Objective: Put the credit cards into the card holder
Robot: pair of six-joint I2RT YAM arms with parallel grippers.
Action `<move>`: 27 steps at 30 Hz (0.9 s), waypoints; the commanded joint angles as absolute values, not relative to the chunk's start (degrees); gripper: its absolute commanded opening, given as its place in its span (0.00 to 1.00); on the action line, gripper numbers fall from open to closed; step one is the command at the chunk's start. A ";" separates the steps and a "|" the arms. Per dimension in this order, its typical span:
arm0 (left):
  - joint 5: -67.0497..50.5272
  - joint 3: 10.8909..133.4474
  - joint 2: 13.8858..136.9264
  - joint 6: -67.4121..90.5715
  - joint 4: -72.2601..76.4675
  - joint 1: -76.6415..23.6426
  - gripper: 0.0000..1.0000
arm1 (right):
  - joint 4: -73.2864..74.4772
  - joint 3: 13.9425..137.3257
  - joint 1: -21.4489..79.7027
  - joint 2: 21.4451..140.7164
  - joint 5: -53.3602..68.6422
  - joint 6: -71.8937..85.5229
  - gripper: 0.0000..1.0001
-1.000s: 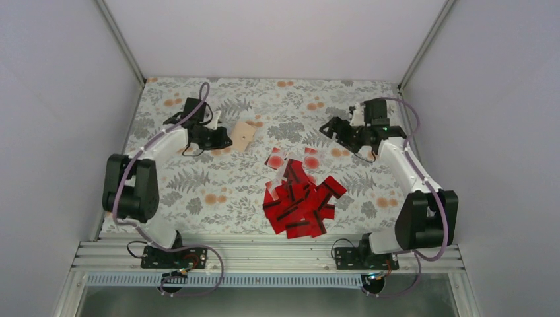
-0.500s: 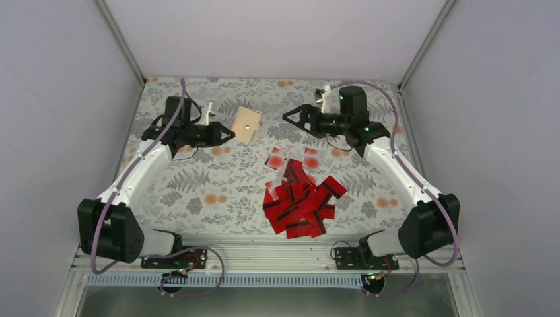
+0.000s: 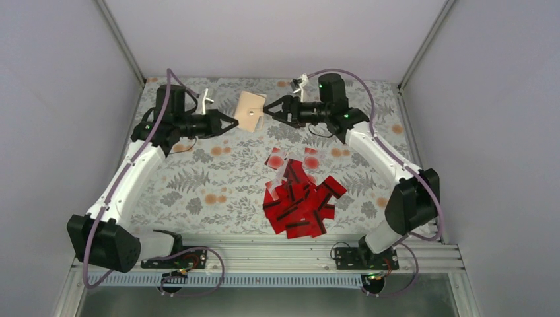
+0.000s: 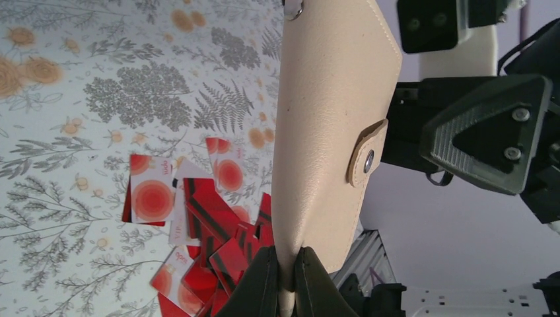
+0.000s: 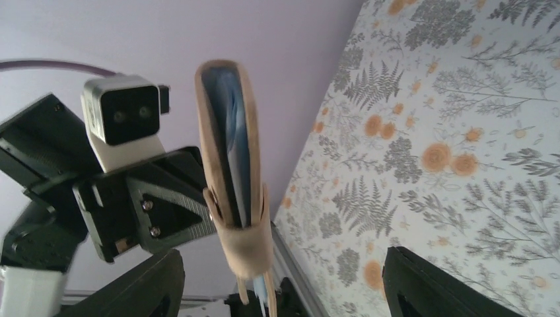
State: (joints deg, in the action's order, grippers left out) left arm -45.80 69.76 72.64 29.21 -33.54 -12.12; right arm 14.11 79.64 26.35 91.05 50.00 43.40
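Top external view: above the far end of the floral cloth (image 3: 198, 188), the left gripper (image 3: 232, 123) clamps one edge of the tan card holder (image 3: 249, 111), lifted clear. Its short axis runs rightward to the right gripper (image 3: 268, 111), whose jaws stand wide either side of the other edge; contact there is hard to make out. The red credit cards (image 3: 300, 201) lie heaped mid-cloth, many half buried.

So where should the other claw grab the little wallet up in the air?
Probably its free edge, coming from the right. The left gripper pinches the card holder by the opposite edge, and its thin side faces the open right gripper, so those jaws can close on its flat faces.
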 commanded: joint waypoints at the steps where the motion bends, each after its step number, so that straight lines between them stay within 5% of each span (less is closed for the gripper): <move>1: -46.56 71.92 71.39 33.29 -34.06 -13.34 0.03 | 9.71 82.98 27.15 93.02 53.69 46.35 0.72; 7: -45.59 73.77 72.09 33.91 -34.54 -15.46 0.03 | 6.07 85.07 27.53 94.63 55.73 47.41 0.53; 17: -43.62 74.80 72.70 33.89 -35.83 -17.05 0.06 | 5.23 87.67 27.63 97.06 56.66 48.10 0.06; 18: -43.52 74.90 72.70 33.50 -36.04 -17.07 0.11 | 5.66 88.09 27.61 97.24 57.06 47.74 0.04; 20: -42.75 76.38 73.11 31.29 -38.50 -17.14 0.40 | 7.43 89.30 27.60 97.56 58.20 45.99 0.04; 22: -41.50 78.75 73.51 27.76 -41.60 -17.04 0.87 | 10.37 89.97 27.52 97.34 58.93 43.79 0.04; 23: -41.44 79.94 73.45 25.70 -42.90 -17.05 0.98 | 10.93 89.93 27.53 97.07 59.45 43.13 0.04; 27: -45.99 81.01 71.48 20.08 -43.36 -16.86 1.00 | 9.27 88.47 27.49 95.84 64.30 43.03 0.04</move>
